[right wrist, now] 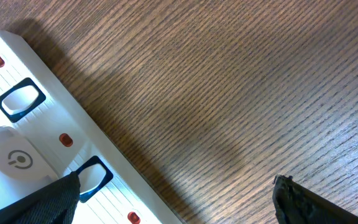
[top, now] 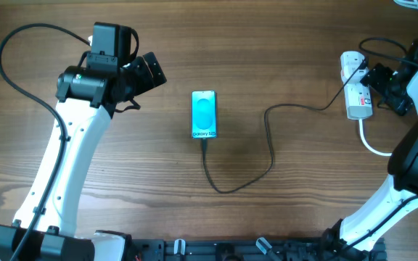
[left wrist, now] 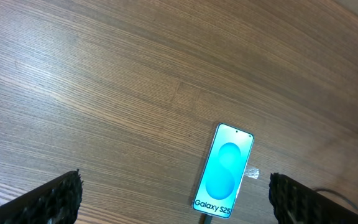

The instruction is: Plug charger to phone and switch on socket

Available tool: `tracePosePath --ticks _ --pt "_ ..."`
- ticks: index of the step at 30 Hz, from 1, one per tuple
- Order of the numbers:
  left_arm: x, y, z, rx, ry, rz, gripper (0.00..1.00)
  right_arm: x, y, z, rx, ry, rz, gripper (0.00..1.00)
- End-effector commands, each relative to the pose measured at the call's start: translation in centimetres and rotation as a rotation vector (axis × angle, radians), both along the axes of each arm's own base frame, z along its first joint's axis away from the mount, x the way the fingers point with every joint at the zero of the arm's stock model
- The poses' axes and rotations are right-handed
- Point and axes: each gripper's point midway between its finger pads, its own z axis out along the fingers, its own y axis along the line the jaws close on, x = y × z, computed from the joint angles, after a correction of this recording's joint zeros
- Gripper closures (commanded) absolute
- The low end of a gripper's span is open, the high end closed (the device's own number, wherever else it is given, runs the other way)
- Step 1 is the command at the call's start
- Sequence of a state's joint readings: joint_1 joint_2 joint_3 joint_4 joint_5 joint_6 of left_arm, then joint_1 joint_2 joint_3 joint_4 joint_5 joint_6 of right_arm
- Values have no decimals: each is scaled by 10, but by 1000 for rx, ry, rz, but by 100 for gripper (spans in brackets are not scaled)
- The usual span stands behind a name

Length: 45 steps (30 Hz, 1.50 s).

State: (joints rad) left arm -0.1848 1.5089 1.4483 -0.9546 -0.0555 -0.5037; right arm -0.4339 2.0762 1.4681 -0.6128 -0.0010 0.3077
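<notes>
The phone (top: pixel 203 114) lies flat mid-table, its turquoise screen lit and "Galaxy S25" on its near short edge. The charger (top: pixel 270 154), a thin black cable, loops from the socket (top: pixel 356 98) round to that edge, where its tip (left wrist: pixel 207 219) touches the phone (left wrist: pixel 224 172). My left gripper (top: pixel 149 72) hovers open, up and left of the phone, with nothing between its fingers (left wrist: pixel 53 200). My right gripper (top: pixel 372 81) is open at the socket (right wrist: pixel 39 146), a white strip with red marks. One of its fingers (right wrist: pixel 50 205) overlaps a switch (right wrist: pixel 93 177); the other hangs over bare wood.
The socket's white lead (top: pixel 369 143) curves down toward the right arm's base. A black plug and more black cables (top: pixel 372 45) sit at the strip's far end. A second rocker switch (right wrist: pixel 20 99) and a round power symbol (right wrist: pixel 18 160) show on the strip.
</notes>
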Motion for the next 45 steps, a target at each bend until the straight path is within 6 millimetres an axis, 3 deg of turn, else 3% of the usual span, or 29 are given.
tracePosePath --ticks 1,5,21,28,45 --pt "1 2 -2 8 4 13 0 -2 5 -9 17 18 24 0" --pt "1 2 -2 8 5 13 0 -5 -5 -9 -38 36 3 0" --pt "1 2 -2 8 5 13 0 -5 -5 -10 -36 34 4 0" --pt "1 2 -2 8 4 13 0 -7 6 -25 17 39 20 0" --pt "1 2 -2 8 4 13 0 -5 19 -26 78 24 72 0"
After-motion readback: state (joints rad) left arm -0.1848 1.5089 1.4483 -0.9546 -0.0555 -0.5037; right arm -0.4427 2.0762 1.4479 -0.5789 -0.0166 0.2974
